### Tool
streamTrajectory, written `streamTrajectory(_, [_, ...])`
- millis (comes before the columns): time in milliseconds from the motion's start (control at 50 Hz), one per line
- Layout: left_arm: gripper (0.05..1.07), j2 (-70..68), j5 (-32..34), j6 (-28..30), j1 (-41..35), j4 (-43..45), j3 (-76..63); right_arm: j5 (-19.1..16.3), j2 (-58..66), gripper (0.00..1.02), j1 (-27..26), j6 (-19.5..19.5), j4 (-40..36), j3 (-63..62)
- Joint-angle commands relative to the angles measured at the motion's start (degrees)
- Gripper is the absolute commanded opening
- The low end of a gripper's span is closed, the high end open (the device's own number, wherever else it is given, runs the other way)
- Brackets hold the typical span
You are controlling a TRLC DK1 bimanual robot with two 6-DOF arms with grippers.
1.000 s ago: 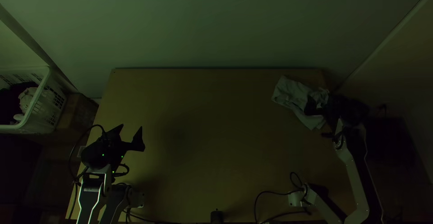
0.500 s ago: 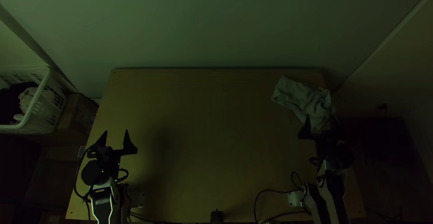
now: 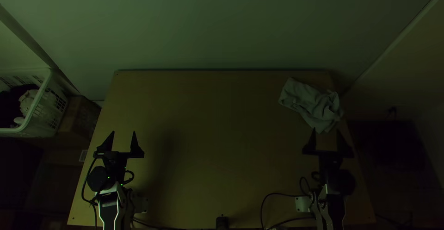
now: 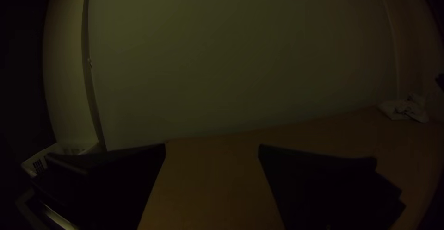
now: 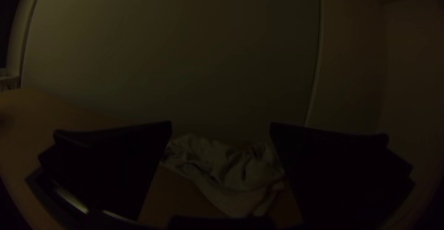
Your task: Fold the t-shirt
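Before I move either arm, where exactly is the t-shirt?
In the top view, the t-shirt lies bunched near the table's far right corner, just beyond the right claw.

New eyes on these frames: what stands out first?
The crumpled pale cloth bunched at the light wooden table's far right corner. Then the two grippers with wide flat black fingers, both open: the left gripper over the table's left side, the right gripper just nearer than the cloth. Off the left edge, a white plastic basket holds more fabric.
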Motion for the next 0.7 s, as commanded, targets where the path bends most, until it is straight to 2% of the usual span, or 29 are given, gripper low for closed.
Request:
streamTrajectory(0, [1.02,-0.45,0.71,0.08,-0.84,0.04,-2.41,0.45,-0.65,0.98,0.31,0.92,-2.09,-1.08])
streamTrajectory(360, [1.02,-0.01,0.44,-0.09,-6.20,-0.05,-3.20,0.45,-0.65,0.98,-0.22,-3.56,-8.77,-0.82])
streamTrajectory(680, [1.02,-0.19,-0.88,-0.09,-5.76,-0.31,-3.20,0.36,-0.56,0.98,-2.15,-3.47,-8.77,-0.82])
